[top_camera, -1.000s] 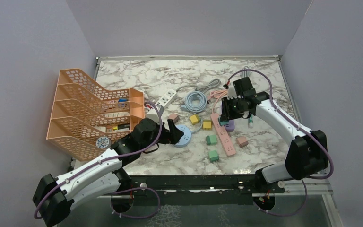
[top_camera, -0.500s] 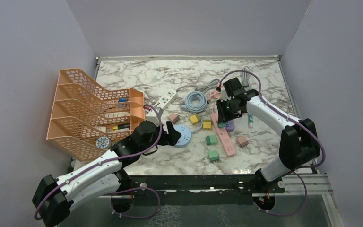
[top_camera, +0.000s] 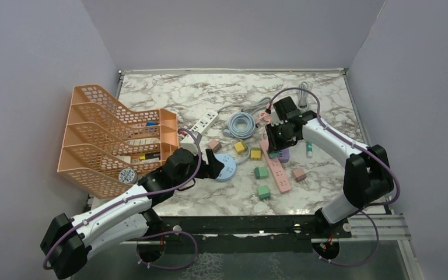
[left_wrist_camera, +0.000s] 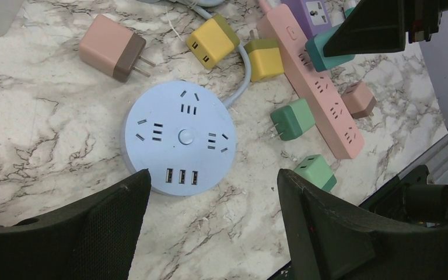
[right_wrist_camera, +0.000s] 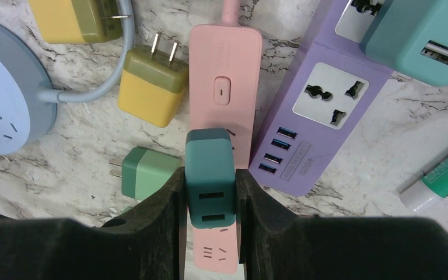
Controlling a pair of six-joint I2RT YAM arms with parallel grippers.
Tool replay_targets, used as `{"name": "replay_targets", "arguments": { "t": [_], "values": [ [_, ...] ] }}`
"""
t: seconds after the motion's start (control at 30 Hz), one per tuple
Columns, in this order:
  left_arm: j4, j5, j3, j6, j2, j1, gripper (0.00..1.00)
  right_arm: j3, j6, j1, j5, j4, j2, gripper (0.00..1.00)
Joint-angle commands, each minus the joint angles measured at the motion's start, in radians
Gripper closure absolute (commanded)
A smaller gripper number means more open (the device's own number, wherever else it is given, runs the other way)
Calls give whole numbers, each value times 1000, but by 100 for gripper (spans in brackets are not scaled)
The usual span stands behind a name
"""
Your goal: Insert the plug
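My right gripper (right_wrist_camera: 210, 201) is shut on a dark teal plug (right_wrist_camera: 210, 175) and holds it over the upper end of the pink power strip (right_wrist_camera: 220, 93), just below the strip's switch. From above, the right gripper (top_camera: 275, 140) sits at the far end of the pink strip (top_camera: 280, 172). My left gripper (left_wrist_camera: 210, 192) is open and empty above the near edge of the round light-blue socket hub (left_wrist_camera: 178, 137), which also shows in the top view (top_camera: 224, 167). The left gripper (top_camera: 213, 163) hovers beside the hub.
A purple power strip (right_wrist_camera: 318, 122) with a teal adapter (right_wrist_camera: 423, 35) plugged in lies right of the pink one. Yellow (right_wrist_camera: 151, 87), green (right_wrist_camera: 146, 172) and pink (left_wrist_camera: 114, 49) plugs lie around. A white strip (top_camera: 204, 122), coiled cable (top_camera: 242, 123) and orange trays (top_camera: 114, 137) stand at the left.
My right gripper has moved slightly down with the teal plug, ending over the top of the pink strip. The left arm has barely shifted.
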Motion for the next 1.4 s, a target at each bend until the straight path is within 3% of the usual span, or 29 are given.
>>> {"name": "replay_targets", "arguments": {
  "t": [0.0, 0.47, 1.0, 1.27, 1.37],
  "values": [
    [29, -18, 10, 23, 9, 2, 18, -10, 23, 27, 45, 32, 16, 99],
    [18, -34, 18, 22, 10, 2, 18, -6, 167, 129, 313, -31, 72, 99],
    [-8, -62, 24, 15, -1, 2, 18, -61, 210, 151, 309, 41, 117, 98],
    [-16, -62, 34, 16, 2, 2, 18, 13, 227, 150, 309, -21, 34, 69],
    [-17, -61, 37, 17, 4, 2, 18, 57, 228, 151, 313, -53, 12, 62]
  ]
}}
